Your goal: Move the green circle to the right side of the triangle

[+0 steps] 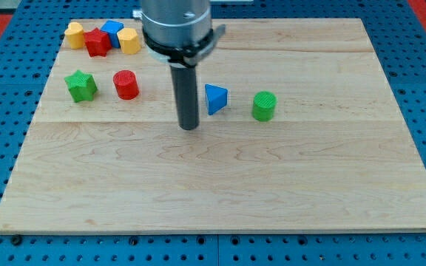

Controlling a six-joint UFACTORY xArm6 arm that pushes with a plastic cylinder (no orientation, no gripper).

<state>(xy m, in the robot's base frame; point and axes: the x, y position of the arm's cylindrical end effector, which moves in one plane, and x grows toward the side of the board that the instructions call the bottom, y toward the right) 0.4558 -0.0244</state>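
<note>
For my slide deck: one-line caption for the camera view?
My tip rests left of the blue triangle, with the green circle already at its right.

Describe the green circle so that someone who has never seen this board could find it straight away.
On the wooden board, find the dark rod, my tip touching down near the middle. To the view's right comes the blue triangle, then, with a gap, the green circle: a short upright cylinder. The other green block, the green star, sits far left.

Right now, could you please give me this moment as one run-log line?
tip: left of blue triangle, apart | green circle: right of triangle, apart | goal layout: appears met
</note>
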